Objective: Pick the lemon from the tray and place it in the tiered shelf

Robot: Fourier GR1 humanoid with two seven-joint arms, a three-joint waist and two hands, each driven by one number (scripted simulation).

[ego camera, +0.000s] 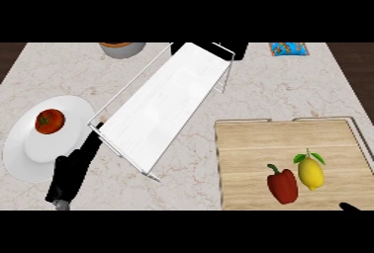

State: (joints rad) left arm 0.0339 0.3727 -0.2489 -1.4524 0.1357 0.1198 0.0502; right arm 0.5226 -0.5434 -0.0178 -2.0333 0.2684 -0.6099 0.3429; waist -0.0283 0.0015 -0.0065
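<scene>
Head view: marble counter [292, 94], wooden tray [292, 143], lemon [311, 173] on it.

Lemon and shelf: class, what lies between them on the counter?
In the head view, only bare wooden tray and a strip of marble counter separate the lemon from the shelf. The red pepper sits beside the lemon, off that line.
</scene>
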